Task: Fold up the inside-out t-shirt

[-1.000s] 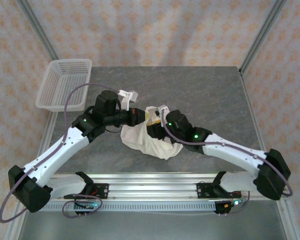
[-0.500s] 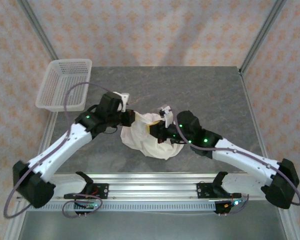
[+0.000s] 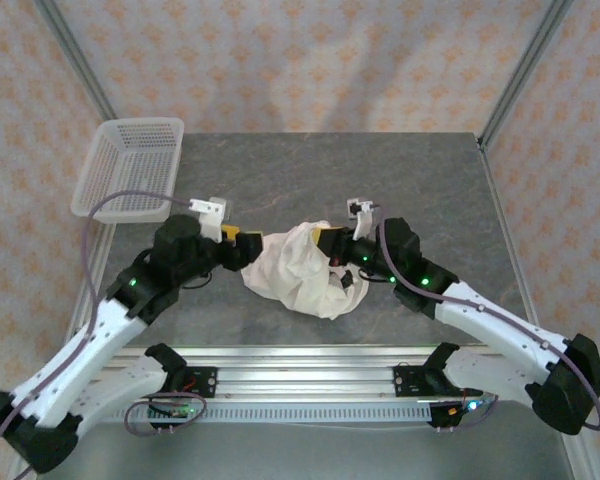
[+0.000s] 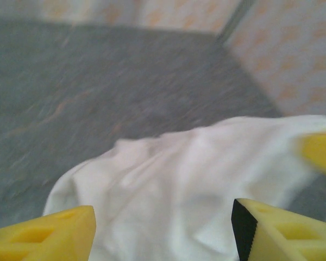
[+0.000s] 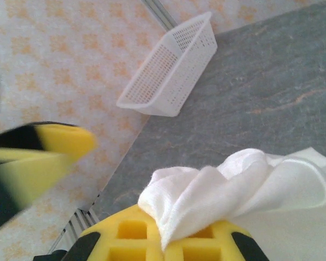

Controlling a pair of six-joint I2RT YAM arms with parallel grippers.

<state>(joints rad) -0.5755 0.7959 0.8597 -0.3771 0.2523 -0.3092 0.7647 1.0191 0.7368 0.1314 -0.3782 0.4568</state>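
T-shirt (image 3: 292,272) of thin cream cloth, rumpled mound on grey tabletop (image 3: 430,180).

Left end effector (image 5: 43,157) blurred at edge — t-shirt (image 5: 261,185) cut off

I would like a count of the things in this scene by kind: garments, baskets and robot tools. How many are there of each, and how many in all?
t-shirt: 1
basket: 1
tools: 2 (left tool, open; right tool, shut on the t-shirt)
Total: 4
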